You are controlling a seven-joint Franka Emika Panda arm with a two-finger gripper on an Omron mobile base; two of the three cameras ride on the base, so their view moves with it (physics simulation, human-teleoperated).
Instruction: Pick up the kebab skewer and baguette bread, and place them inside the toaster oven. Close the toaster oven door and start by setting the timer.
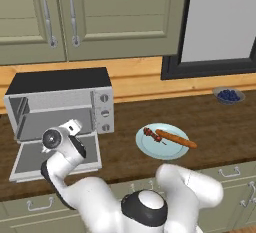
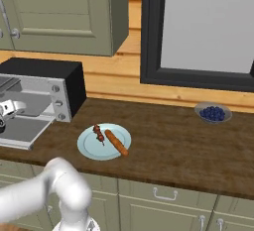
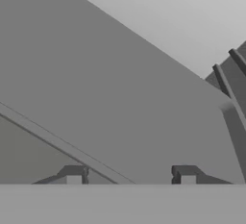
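Wooden counter (image 1: 215,122) — jaws spread, empty, at toaster oven (image 1: 60,102) mouth — kebab skewer (image 1: 152,135) well apart

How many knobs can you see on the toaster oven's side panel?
3, stacked in a column on the right-hand panel of the toaster oven: top knob, middle knob, bottom knob. None look hidden.

Oven (image 1: 60,104): matt silver-grey metal, black top. Counter (image 2: 168,145): dark wood, grained. Plate (image 1: 150,149): pale blue, smooth. Baguette (image 1: 176,139): orange-brown crust. Cabinets (image 1: 115,17): matt olive, metal handles.
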